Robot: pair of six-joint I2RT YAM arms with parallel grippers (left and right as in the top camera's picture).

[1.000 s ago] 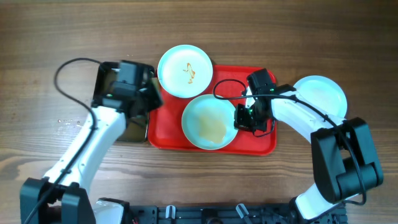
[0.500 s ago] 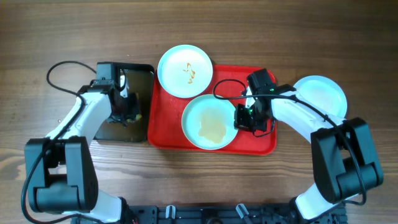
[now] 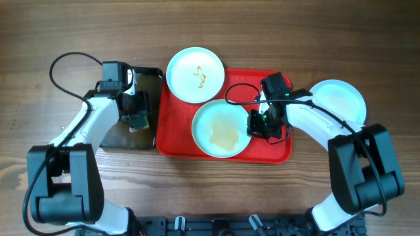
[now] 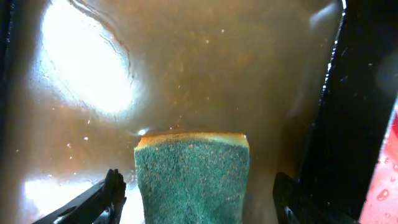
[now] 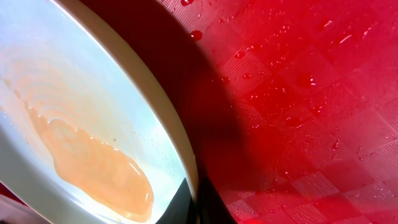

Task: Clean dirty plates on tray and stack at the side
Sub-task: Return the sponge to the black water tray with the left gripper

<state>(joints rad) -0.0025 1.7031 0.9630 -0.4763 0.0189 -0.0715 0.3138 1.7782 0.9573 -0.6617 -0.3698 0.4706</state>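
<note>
Left gripper (image 3: 136,110): fingers apart, straddling green sponge (image 4: 193,180) in black tray (image 3: 149,75), frame left. Right gripper (image 3: 260,124): clamped on rim of smeared plate (image 3: 220,128), centre of red tray (image 3: 275,152). Clean plate (image 3: 338,101) far right.

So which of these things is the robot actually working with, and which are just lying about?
In the job:
- smeared plate, gripped at its rim by the right hand
- squiggle plate
- clean-looking plate
- red tray
- sponge, below the open left hand
- black tray of murky water

Just there:
- wooden table
- black cable loop
</note>
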